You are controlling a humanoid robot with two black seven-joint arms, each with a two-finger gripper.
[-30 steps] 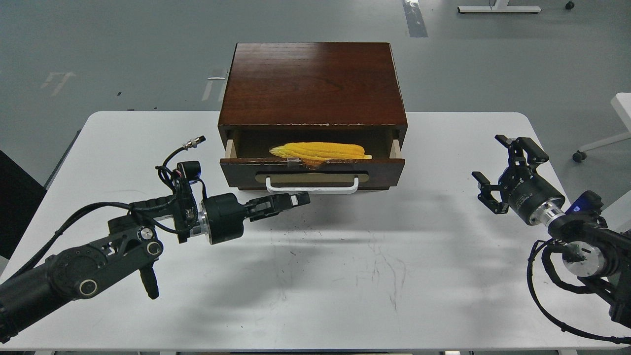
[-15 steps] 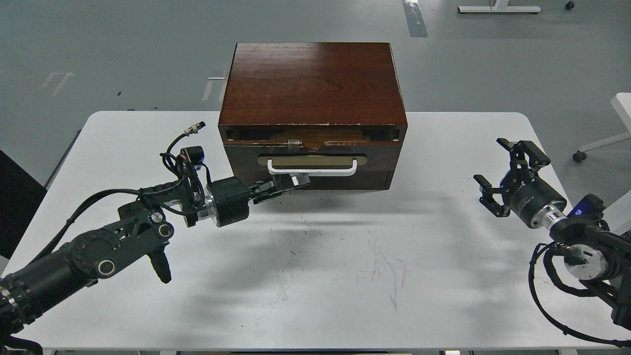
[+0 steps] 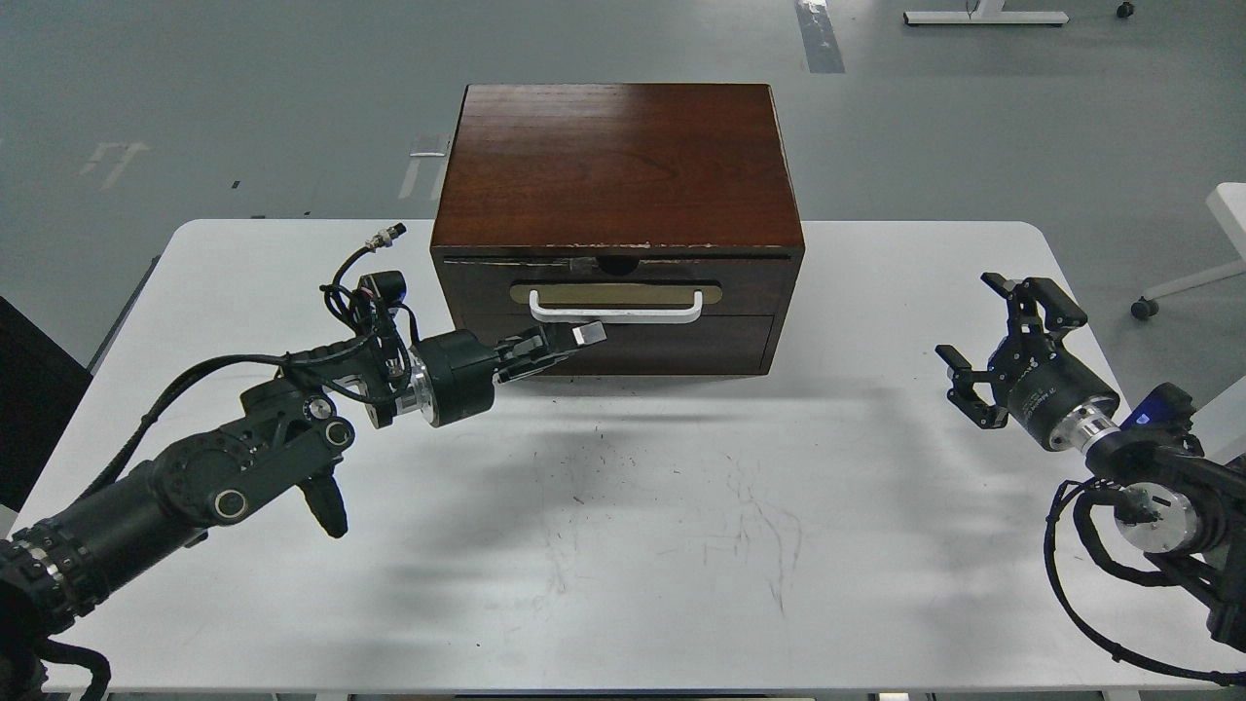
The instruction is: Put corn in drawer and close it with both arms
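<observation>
The dark brown drawer sits flush in the wooden cabinet, fully pushed in. Its white bar handle on a tan plate faces me. The corn is hidden, out of view behind the drawer front. My left gripper is shut, its fingertips pressed against the cabinet front just under the left part of the handle. My right gripper is open and empty, well to the right of the cabinet above the table.
The cabinet stands at the back middle of the white table. A plain dark panel lies under the drawer. Grey floor lies beyond. A white chair base shows at the far right.
The drawer, open with the corn showing, has slid fully in. My left gripper moved forward with it, pushing on the front. My right gripper barely moved.
</observation>
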